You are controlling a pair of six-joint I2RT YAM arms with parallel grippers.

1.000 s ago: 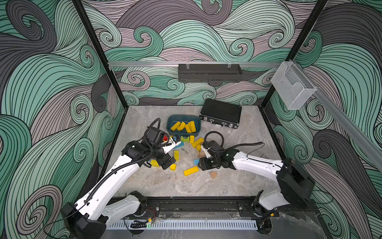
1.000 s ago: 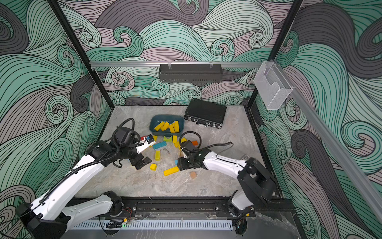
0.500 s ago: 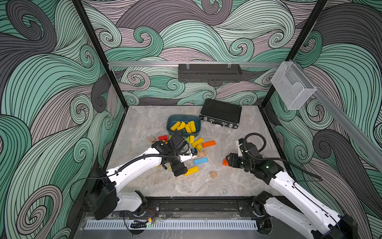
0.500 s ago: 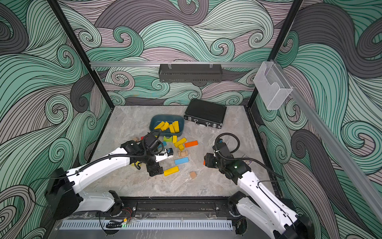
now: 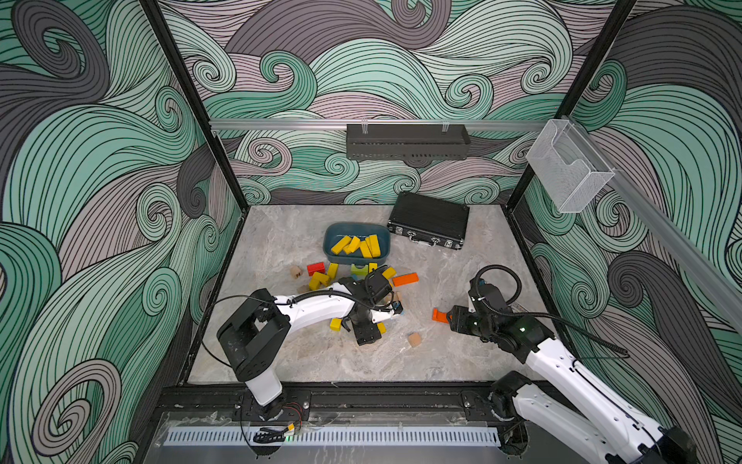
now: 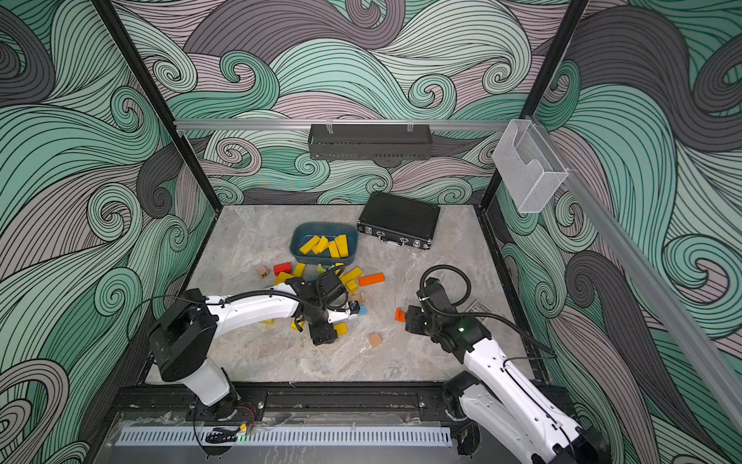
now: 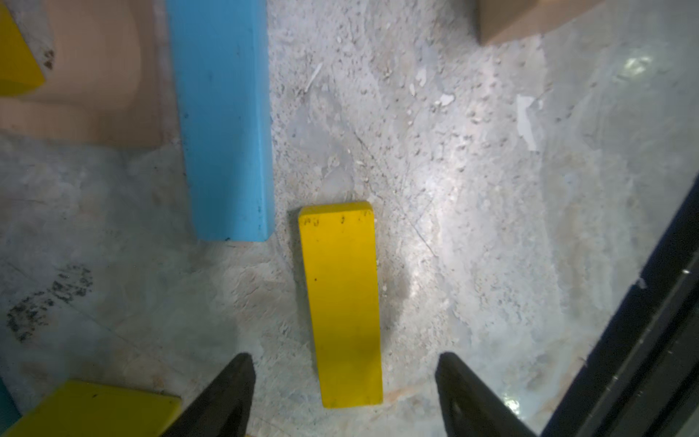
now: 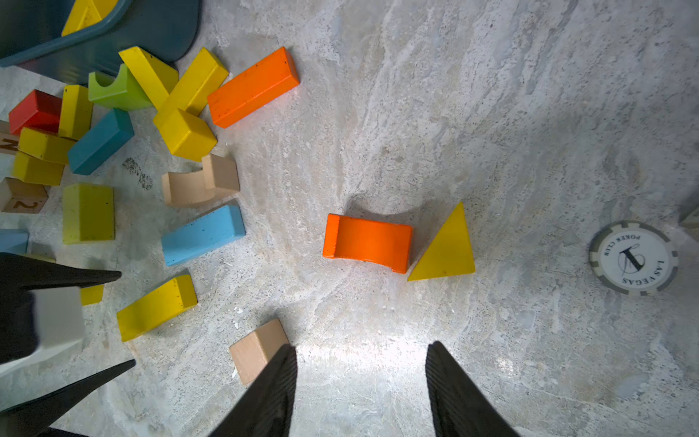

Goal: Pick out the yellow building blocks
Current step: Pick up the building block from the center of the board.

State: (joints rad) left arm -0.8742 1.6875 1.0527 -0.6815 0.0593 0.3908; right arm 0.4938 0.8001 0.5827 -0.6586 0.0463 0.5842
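Straddling a yellow bar, my left gripper stands spread, squared across its width for pinching — right gripper parted, empty.

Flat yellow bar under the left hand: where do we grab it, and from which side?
Pinch the yellow bar across its long sides, straight down from above. It lies flat on the table, both long sides clear near the left hand, which stands open astride that end. The blue bar crowds only the far end.
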